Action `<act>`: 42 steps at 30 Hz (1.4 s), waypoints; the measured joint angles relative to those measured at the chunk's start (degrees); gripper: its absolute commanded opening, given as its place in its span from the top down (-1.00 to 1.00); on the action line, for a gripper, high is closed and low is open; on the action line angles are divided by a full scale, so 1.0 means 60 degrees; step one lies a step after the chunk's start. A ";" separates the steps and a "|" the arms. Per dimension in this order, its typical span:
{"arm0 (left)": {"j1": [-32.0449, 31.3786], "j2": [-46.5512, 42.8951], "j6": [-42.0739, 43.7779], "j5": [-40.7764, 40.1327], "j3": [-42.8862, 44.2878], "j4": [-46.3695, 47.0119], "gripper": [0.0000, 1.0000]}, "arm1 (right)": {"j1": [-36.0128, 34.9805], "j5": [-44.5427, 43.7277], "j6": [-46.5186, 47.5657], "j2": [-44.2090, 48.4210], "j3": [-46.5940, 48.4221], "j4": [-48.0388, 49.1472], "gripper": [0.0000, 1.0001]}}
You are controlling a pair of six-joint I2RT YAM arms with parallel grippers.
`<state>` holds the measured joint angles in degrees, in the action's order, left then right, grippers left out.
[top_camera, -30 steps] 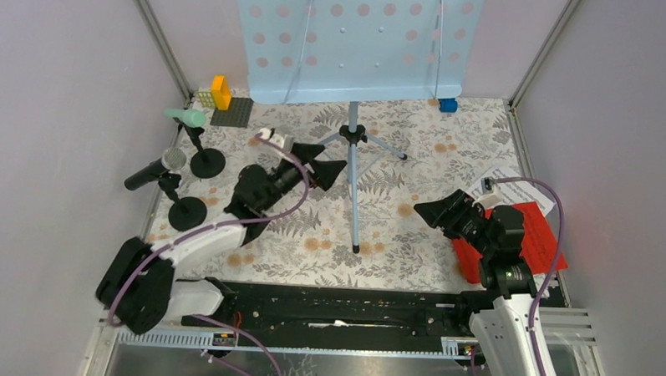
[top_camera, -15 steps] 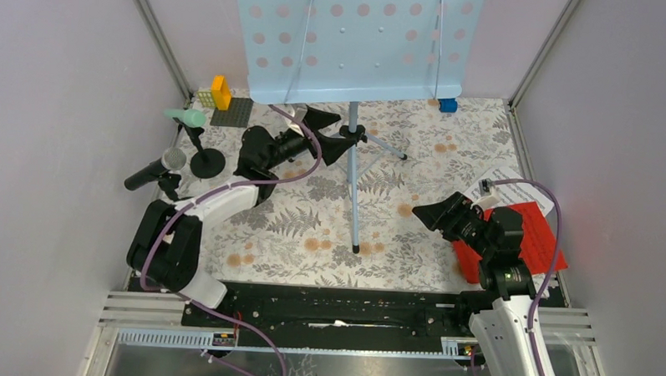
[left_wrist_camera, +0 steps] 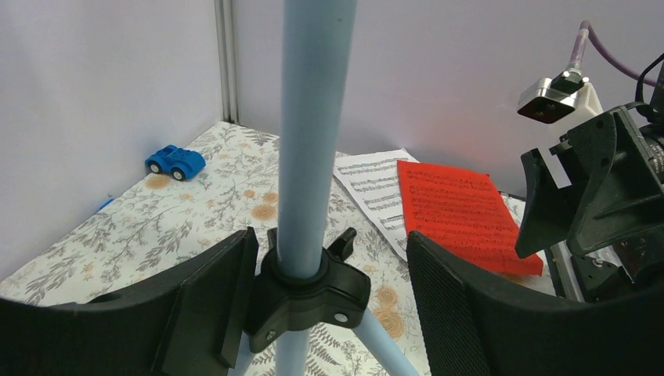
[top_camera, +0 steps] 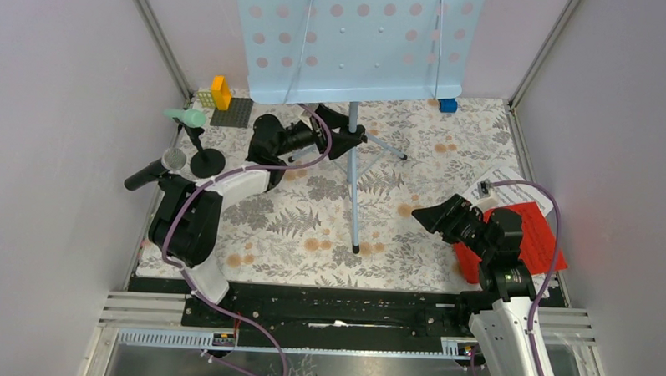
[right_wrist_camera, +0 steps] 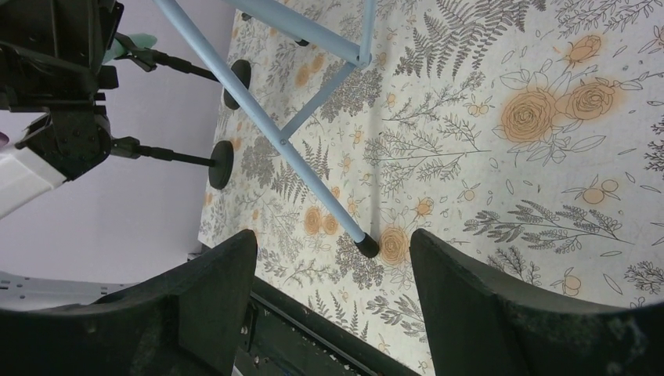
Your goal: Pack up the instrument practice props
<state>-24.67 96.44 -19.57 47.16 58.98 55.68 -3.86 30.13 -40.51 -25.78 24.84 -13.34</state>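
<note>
The pale blue perforated rack [top_camera: 360, 43] stands on its tripod at the back. My left gripper [top_camera: 336, 131] is open, with one jaw on each side of the pole [left_wrist_camera: 313, 117] at the black tripod hub [left_wrist_camera: 309, 294]. The left finger [left_wrist_camera: 207, 305] is close against the hub and the right finger [left_wrist_camera: 470, 313] stands apart. My right gripper [top_camera: 440, 215] is open and empty above the mat, near a tripod foot [right_wrist_camera: 366, 247]. The red sheet [top_camera: 545, 237] and white sheet [top_camera: 514, 182] lie at the right. The mint microphone [top_camera: 186, 116] and black microphone [top_camera: 155, 172] rest on holders at the left. One round base [top_camera: 208, 162] shows; my left arm hides the other.
A blue toy car [top_camera: 448, 104] sits at the back right corner. Yellow and orange bricks [top_camera: 220, 92] with a grey plate [top_camera: 232, 112] sit at the back left. Walls close in on three sides. Both holder bases [right_wrist_camera: 221, 164] show in the right wrist view.
My left arm has reached towards the back and right, from the mat's left middle to the tripod hub, and its jaws now straddle the pole. The right arm has barely moved.
</note>
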 measured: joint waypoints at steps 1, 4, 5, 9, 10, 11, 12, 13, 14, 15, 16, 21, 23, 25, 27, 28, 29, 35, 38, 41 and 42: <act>0.0025 0.0124 -0.0095 0.0095 0.0127 0.0044 -0.48 | 0.0000 0.0000 0.0018 0.0011 0.0000 -0.0033 -0.57; 0.0047 0.0459 -0.0364 0.0339 0.0528 0.0098 -0.48 | 0.0000 0.0000 0.0058 0.0047 -0.0004 -0.0127 -0.57; 0.0047 0.0532 -0.0426 0.0393 0.0656 0.0087 -0.48 | 0.0000 0.0000 0.0066 0.0058 -0.0004 -0.0168 -0.57; 0.0066 0.0732 -0.0492 0.0583 0.1180 -0.0051 -0.47 | 0.0000 0.0000 0.0095 0.0080 -0.0047 -0.0226 -0.57; 0.0073 0.0765 -0.0495 0.0623 0.1308 -0.0066 -0.45 | 0.0000 -0.0004 0.0095 0.0080 -0.0058 -0.0240 -0.57; 0.0091 0.0805 -0.0495 0.0645 0.1424 -0.0080 -0.42 | 0.0000 -0.0004 0.0098 0.0080 -0.0066 -0.0244 -0.57; 0.0113 0.0845 -0.0499 0.0674 0.1523 -0.0095 -0.37 | 0.0000 0.0000 0.0102 0.0080 -0.0066 -0.0248 -0.57; 0.0138 0.0900 -0.0506 0.0703 0.1614 -0.0102 -0.28 | 0.0000 0.0000 0.0106 0.0080 -0.0066 -0.0240 -0.57; 0.0160 0.0958 -0.0532 0.0729 0.1694 -0.0102 -0.20 | 0.0000 -0.0004 0.0109 0.0080 -0.0066 -0.0244 -0.57; 0.0186 0.1038 -0.0561 0.0776 0.1807 -0.0109 -0.12 | 0.0000 0.0000 0.0113 0.0080 -0.0066 -0.0244 -0.57; 0.0197 0.1107 -0.0601 0.0805 0.1898 -0.0131 -0.07 | 0.0000 0.0000 0.0124 0.0080 -0.0066 -0.0244 -0.57; 0.0237 0.1483 -0.0812 0.1249 0.2433 -0.0328 0.34 | 0.0000 0.0000 0.0135 0.0080 -0.0084 -0.0240 -0.57; 0.0219 0.1534 -0.0943 0.1555 0.2546 -0.0346 0.71 | 0.0000 -0.0004 0.0135 0.0084 -0.0120 -0.0244 -0.57; 0.0211 0.1592 -0.0674 0.1789 0.2645 -0.0244 0.94 | 0.0000 -0.0004 0.0135 0.0084 -0.0138 -0.0251 -0.57; 0.0229 0.1690 -0.0466 0.1894 0.2754 -0.0142 1.00 | 0.0000 -0.0004 0.0135 0.0066 -0.0138 -0.0237 -0.57; 0.0240 0.1727 -0.0492 0.1905 0.2805 -0.0120 1.00 | 0.0000 0.0004 0.0124 0.0026 -0.0138 -0.0215 -0.57; 0.0240 0.1738 -0.0503 0.1898 0.2812 -0.0120 1.00 | 0.0000 0.0018 0.0098 -0.0036 -0.0138 -0.0164 -0.57; 0.0240 0.1821 -0.0834 0.1927 0.2812 0.0157 1.00 | 0.0000 0.0470 -0.0608 -0.1330 -0.0095 0.0940 -0.51; 0.0240 0.1985 -0.1370 0.2058 0.2809 0.0794 1.00 | 0.0000 0.0670 -0.1086 -0.2171 0.0080 0.1719 -0.49; 0.0240 0.2033 -0.1781 0.2146 0.2648 0.1337 1.00 | 0.0000 0.0674 -0.1479 -0.2674 0.0353 0.2368 -0.49; 0.0237 0.2025 -0.1832 0.2175 0.2565 0.1490 1.00 | 0.0000 0.0674 -0.1497 -0.2681 0.0372 0.2404 -0.49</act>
<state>-23.24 108.60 -30.57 60.20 74.37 64.62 -3.86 34.17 -49.50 -41.87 27.07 1.08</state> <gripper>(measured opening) 0.267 0.748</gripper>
